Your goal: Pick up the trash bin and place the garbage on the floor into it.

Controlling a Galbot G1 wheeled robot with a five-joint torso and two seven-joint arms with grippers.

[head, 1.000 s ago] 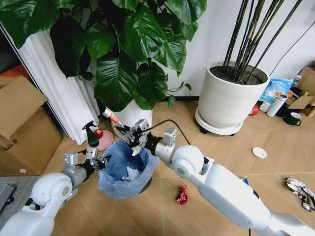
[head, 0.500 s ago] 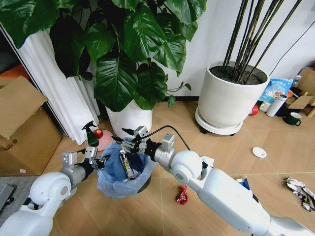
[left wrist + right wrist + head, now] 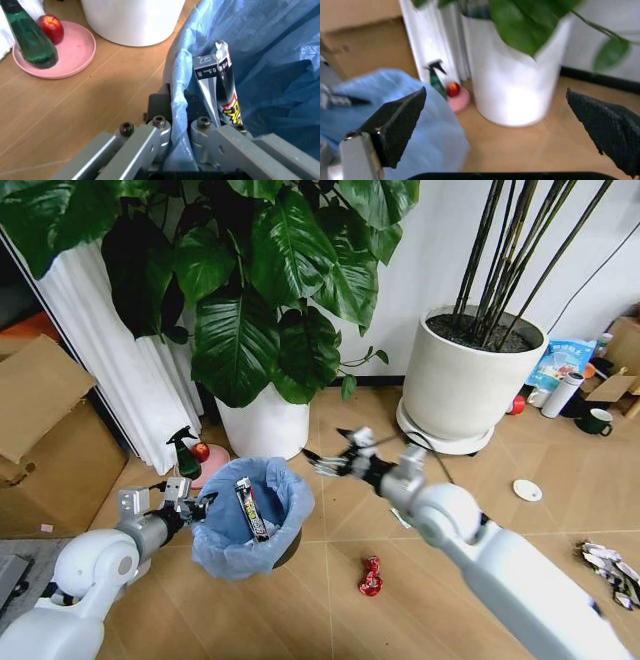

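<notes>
The right gripper (image 3: 335, 458), jaws now spread and empty, is pulling away rightward from the small dark bin lined with crinkly light-blue plastic (image 3: 285, 505), leaving the thin black tube (image 3: 251, 508) inside while the left gripper (image 3: 196, 507) is clamping the near-left rim and the red crushed wrapper (image 3: 371, 576) is waiting on the herringbone wooden floor (image 3: 440, 480).

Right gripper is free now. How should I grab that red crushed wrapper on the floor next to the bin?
Come straight down on the red crushed wrapper with the right gripper, whose fingers are open. It lies low on the open floor, longer one way than the other, so close across its narrower middle. The trash bin, held by the left gripper, is apart from it, so approach looks unobstructed.
</notes>
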